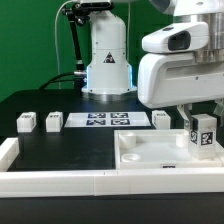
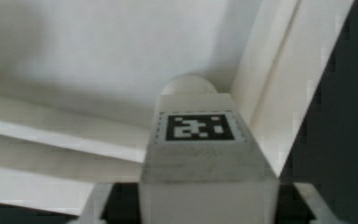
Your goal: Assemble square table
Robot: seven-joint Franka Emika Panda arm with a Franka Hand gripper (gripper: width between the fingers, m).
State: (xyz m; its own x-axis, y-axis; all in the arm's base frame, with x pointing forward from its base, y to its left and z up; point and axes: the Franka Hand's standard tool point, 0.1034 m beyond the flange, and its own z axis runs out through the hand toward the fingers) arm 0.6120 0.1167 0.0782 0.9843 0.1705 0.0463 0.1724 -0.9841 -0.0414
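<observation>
The square table's white top (image 1: 150, 152) lies at the front right, its raised rim facing up. One white leg (image 1: 203, 135) with a black-white tag stands over the top's right end, and my gripper (image 1: 202, 122) is shut on it from above. In the wrist view the leg (image 2: 197, 130) fills the middle, with the dark fingers (image 2: 123, 203) pressed against both of its sides, close to the top's rim (image 2: 274, 60). Whether the leg rests on the top I cannot tell. Three more legs (image 1: 27, 122) (image 1: 53, 121) (image 1: 161, 119) lie on the black table behind.
The marker board (image 1: 108, 120) lies flat between the loose legs. White border rails (image 1: 60, 183) run along the front and the exterior view's left edge. The arm's white base (image 1: 107, 60) stands behind the marker board.
</observation>
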